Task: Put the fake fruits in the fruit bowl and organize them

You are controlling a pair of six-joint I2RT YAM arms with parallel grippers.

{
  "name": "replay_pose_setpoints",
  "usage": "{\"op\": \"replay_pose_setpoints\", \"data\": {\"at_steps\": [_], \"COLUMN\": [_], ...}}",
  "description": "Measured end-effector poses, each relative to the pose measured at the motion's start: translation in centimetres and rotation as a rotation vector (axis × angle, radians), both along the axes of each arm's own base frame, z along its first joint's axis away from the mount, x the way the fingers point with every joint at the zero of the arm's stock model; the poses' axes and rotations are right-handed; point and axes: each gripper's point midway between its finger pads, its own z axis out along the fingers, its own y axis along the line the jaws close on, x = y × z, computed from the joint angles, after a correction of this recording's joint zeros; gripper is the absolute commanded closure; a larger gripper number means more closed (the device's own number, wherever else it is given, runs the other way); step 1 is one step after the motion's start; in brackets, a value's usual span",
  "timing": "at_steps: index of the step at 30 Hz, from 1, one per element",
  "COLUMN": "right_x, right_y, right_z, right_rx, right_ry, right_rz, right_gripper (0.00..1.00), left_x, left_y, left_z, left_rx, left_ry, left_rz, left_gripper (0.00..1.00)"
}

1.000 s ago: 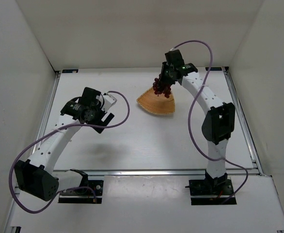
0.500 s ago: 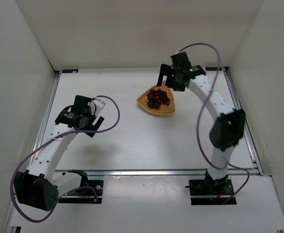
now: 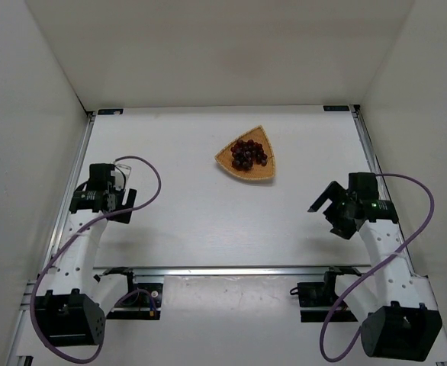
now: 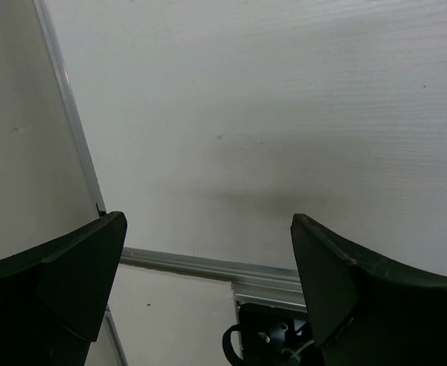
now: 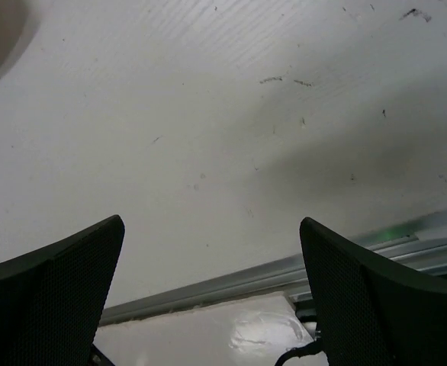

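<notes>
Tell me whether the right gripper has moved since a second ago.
Yes. The right gripper has pulled back from above the fruit bowl toward the near end of the right rail, fingers open and empty; the grapes lie in the bowl.

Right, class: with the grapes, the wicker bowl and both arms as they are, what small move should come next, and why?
Probably just park the left gripper and right gripper: both are open, empty and well clear of the fruit bowl, the grapes lie wholly inside it, and no other fruit shows on the table.
</notes>
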Motion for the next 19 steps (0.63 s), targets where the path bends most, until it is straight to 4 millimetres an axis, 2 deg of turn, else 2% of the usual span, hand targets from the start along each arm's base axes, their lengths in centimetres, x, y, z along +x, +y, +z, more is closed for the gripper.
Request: {"op": "replay_pose_setpoints", "data": {"at_steps": [2, 8, 14, 19], "right_x": [-0.6, 0.0, -1.0, -2.3], "right_y": [-0.3, -0.5, 0.0, 0.9], "right_z": [0.2, 3.2, 3.8, 3.8], "right_rx": [0.012, 0.008, 0.026, 0.073], "right_ry": [0.012, -0.09, -0.106, -0.079], "right_rz": [-0.015, 0.0, 0.018, 0.047], "right_gripper": [0.0, 0.0, 0.0, 0.0], "left_x": [-0.2, -1.2, -3.0, -4.7], "left_y": [0.4, 1.1, 1.1, 1.0], "left_z": [0.0, 0.0, 1.0, 1.1], "left_rx": [-0.009, -0.048, -0.057, -0.065], "left_ry": [-0.004, -0.009, -0.041, -0.009], "left_rz": [0.038, 0.12, 0.148, 0.164], "left_gripper": [0.0, 0.0, 0.0, 0.0]}}
